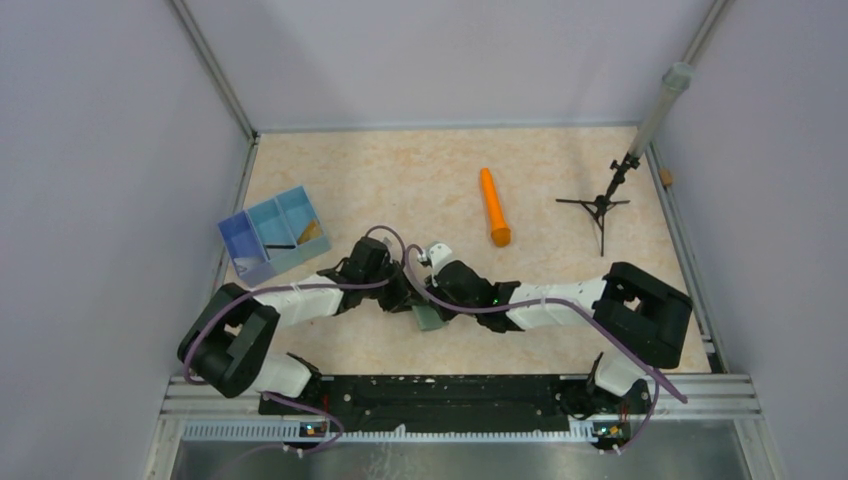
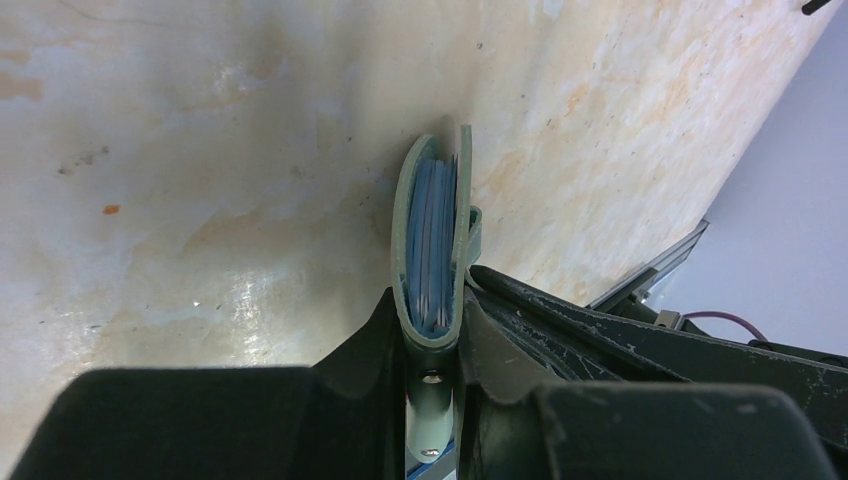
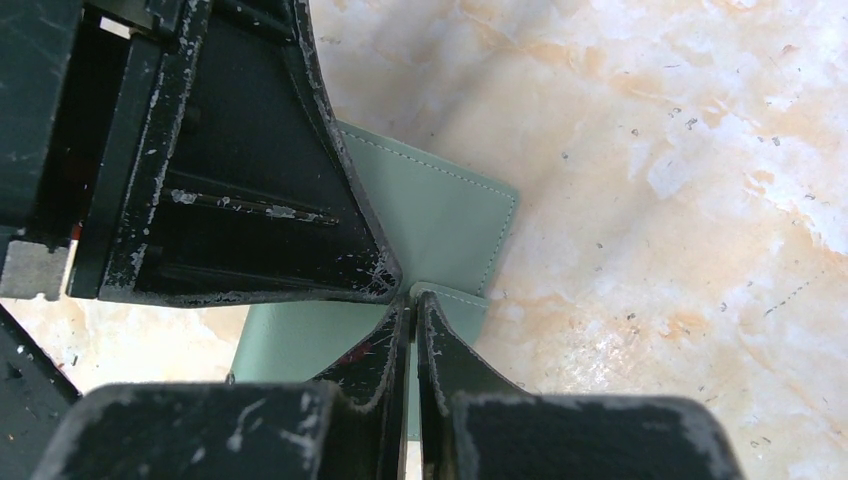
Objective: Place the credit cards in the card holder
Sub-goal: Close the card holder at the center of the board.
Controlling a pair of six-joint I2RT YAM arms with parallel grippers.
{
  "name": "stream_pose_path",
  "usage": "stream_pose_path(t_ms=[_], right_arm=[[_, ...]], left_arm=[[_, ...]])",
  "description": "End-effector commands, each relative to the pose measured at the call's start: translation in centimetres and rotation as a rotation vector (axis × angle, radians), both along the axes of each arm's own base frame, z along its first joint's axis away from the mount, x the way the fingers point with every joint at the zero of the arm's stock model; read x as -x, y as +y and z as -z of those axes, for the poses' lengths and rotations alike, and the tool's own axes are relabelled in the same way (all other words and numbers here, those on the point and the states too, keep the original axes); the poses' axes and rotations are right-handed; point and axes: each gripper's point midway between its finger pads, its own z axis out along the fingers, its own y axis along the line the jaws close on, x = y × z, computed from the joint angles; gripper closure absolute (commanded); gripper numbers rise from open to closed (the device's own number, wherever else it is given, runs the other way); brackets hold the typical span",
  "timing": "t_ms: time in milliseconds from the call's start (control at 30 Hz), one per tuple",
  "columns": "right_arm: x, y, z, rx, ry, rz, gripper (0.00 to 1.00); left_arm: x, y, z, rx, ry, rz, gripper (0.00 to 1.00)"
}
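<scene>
The grey-green card holder (image 1: pixel 428 318) stands on edge at the table's middle, where both grippers meet. In the left wrist view the card holder (image 2: pixel 430 240) is folded, with pale blue leaves and thin pale edges inside. My left gripper (image 2: pixel 432 322) is shut on its folded spine. My right gripper (image 3: pixel 411 300) is shut on the small closure tab at the edge of the card holder (image 3: pixel 440 215). In the top view the left gripper (image 1: pixel 403 296) and the right gripper (image 1: pixel 426 294) touch. A gold-tan piece that looks like one of the credit cards (image 1: pixel 312 229) lies in the blue tray.
The blue three-compartment tray (image 1: pixel 246 238) sits at the left, close to the wall. An orange cylinder (image 1: pixel 494 207) lies behind the arms. A black tripod stand (image 1: pixel 598 205) is at the back right. A metal rail (image 1: pixel 450 390) runs along the near edge.
</scene>
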Motion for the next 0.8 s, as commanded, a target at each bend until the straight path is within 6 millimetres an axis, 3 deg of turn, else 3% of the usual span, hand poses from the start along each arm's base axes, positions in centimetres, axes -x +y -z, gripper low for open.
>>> stream_pose_path(t_ms=[0,367,767], right_arm=[[12.9,7.6,-3.4,-0.264,0.251,-0.463,1.00],[12.9,8.2,-3.9,-0.256,0.296,-0.361,0.96],[14.1,8.8,-5.2,-0.305,0.286,-0.415,0.91]], left_arm=[[-1.0,-1.7,-0.3,0.057,-0.059,-0.027,1.00],[-1.2,-0.9,-0.3,0.062,-0.091,-0.084,1.00],[-0.8,-1.1,-0.5,0.086,-0.094,-0.070,1.00]])
